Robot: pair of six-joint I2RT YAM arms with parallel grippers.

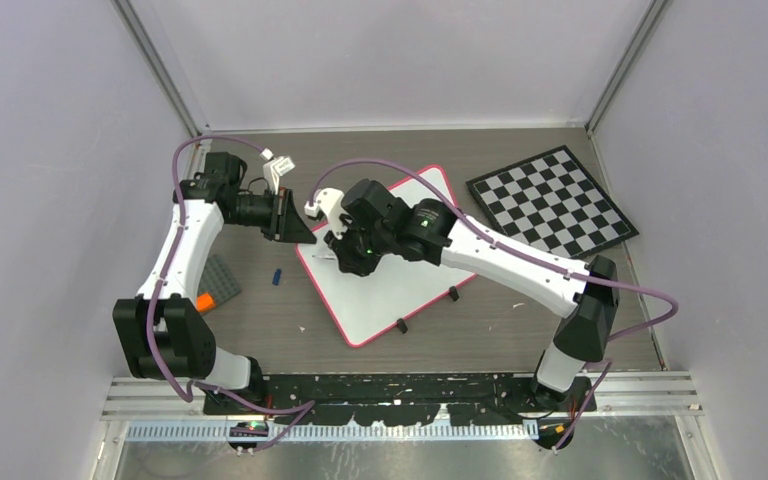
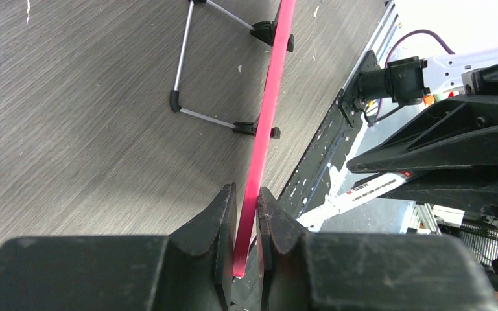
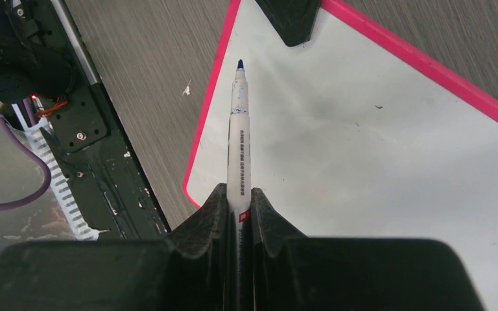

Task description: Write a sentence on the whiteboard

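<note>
The whiteboard (image 1: 385, 295), white with a pink frame, is held tilted above the table with two black clip feet along its near-right edge. My left gripper (image 1: 300, 236) is shut on its left corner. In the left wrist view the pink frame (image 2: 269, 97) runs between the jaws of my left gripper (image 2: 246, 194). My right gripper (image 1: 347, 262) hovers over the board's left part, shut on a white marker (image 3: 238, 129). The marker's dark blue tip points at the whiteboard (image 3: 363, 142) near its left edge. Whether the tip touches the surface I cannot tell. No writing shows on the board.
A black-and-white checkerboard (image 1: 550, 200) lies at the back right. A small blue cap (image 1: 276, 276) sits left of the board. A grey block (image 1: 220, 280) with an orange piece (image 1: 203, 301) lies by the left arm. Walls enclose the table on three sides.
</note>
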